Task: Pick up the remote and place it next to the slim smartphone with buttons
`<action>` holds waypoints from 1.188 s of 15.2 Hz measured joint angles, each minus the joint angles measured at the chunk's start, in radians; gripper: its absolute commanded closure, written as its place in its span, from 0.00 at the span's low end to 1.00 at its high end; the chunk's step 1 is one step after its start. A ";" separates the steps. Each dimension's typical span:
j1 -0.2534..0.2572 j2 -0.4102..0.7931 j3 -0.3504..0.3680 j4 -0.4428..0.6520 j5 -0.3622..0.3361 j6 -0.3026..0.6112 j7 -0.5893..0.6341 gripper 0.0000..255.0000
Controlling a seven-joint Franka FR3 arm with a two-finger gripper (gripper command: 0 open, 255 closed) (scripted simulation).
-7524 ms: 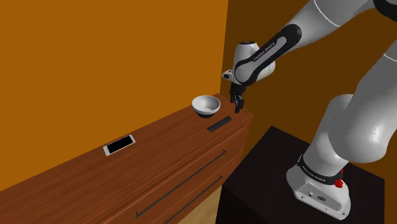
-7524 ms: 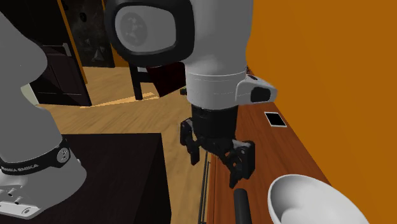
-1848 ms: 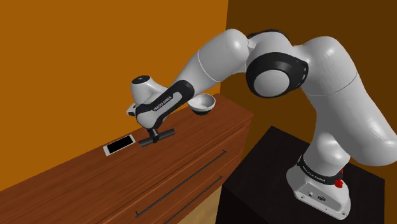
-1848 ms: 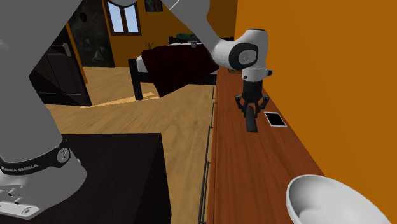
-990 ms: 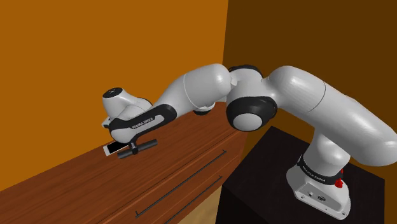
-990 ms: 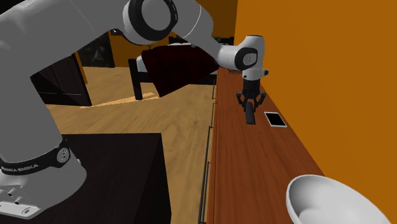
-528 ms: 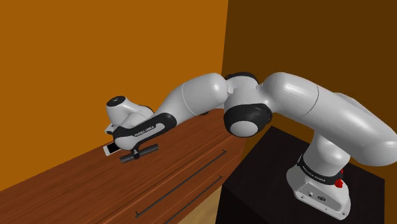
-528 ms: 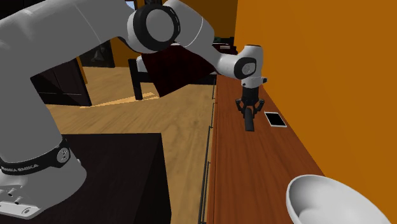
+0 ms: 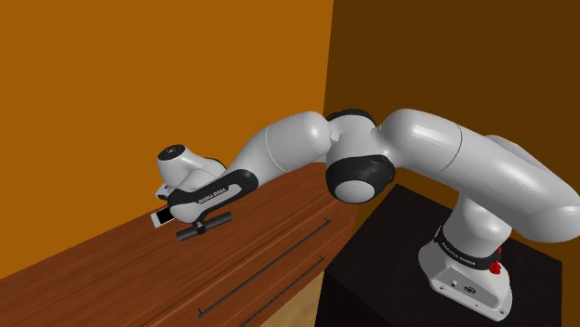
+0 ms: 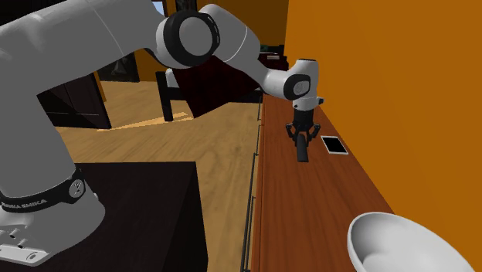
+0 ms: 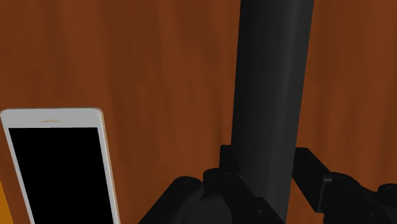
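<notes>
Black from end to end, the remote [image 11: 270, 95] was clamped between the two fingers [image 11: 312, 170] of the gripper [image 10: 302, 136]. The gripper hung low over the brown wooden dresser top [image 9: 279, 195], at the end of the white arm [image 9: 307, 149] reaching far toward the shoulder view's left. Just beside the remote and roughly parallel to it lay the white-framed smartphone [image 11: 60, 165], black screen up, on the side toward the orange wall [image 10: 371, 93] and parted from the remote by a narrow strip of wood. Whether the remote touched the wood could not be told, and a white bowl [image 10: 394, 243] sat well apart at the second exterior view's lower right.
</notes>
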 measured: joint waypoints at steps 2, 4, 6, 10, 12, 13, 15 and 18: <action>0.000 0.000 0.000 0.000 0.000 0.000 0.000 0.00; 0.000 0.000 0.000 -0.001 0.000 0.000 0.000 0.00; 0.000 0.000 0.000 -0.001 0.000 0.001 0.000 0.00; 0.010 -0.070 -0.005 -0.048 -0.003 -0.023 0.000 0.00; 0.014 -0.106 -0.008 -0.076 -0.005 -0.030 -0.001 0.00; 0.015 -0.114 -0.008 -0.085 -0.005 -0.029 -0.002 0.00; 0.015 -0.118 -0.009 -0.088 -0.005 -0.030 -0.002 0.00; 0.015 -0.119 -0.009 -0.089 -0.005 -0.031 -0.002 0.00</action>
